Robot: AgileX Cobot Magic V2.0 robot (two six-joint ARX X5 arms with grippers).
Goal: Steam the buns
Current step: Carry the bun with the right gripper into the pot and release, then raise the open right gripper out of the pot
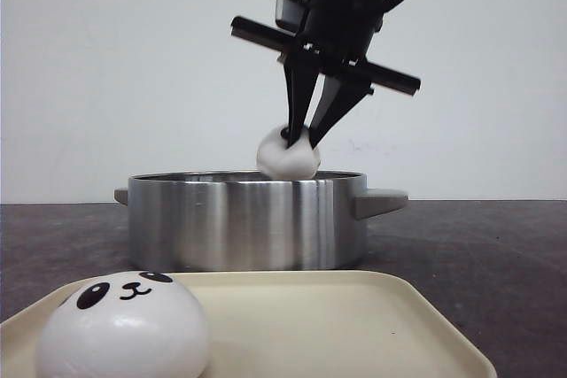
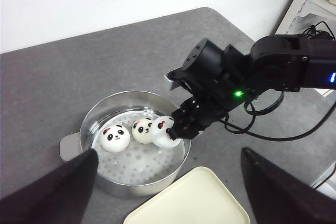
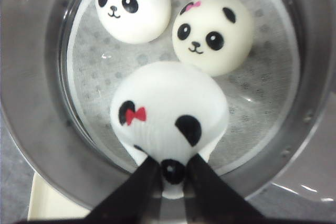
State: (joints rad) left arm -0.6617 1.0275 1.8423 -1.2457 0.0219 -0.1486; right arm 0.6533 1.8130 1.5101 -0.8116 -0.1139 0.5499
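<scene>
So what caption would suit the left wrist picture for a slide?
Right gripper lowers a third panda bun into the steamer pot, beside two buns already inside.

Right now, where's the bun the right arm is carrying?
The carried bun hangs pinched in the right gripper just above the steel pot rim in the front view, beside the two buns already inside.

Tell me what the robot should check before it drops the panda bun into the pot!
1. Right gripper pinching the held bun: ok.
2. Held bun above the pot opening: ok.
3. Free spot on the steamer plate under it: ok.
4. Two buns already inside, one and another, not being squashed: ok.
5. Left gripper out of the way: ok.
6. Last bun waiting on the tray: ok.
</scene>
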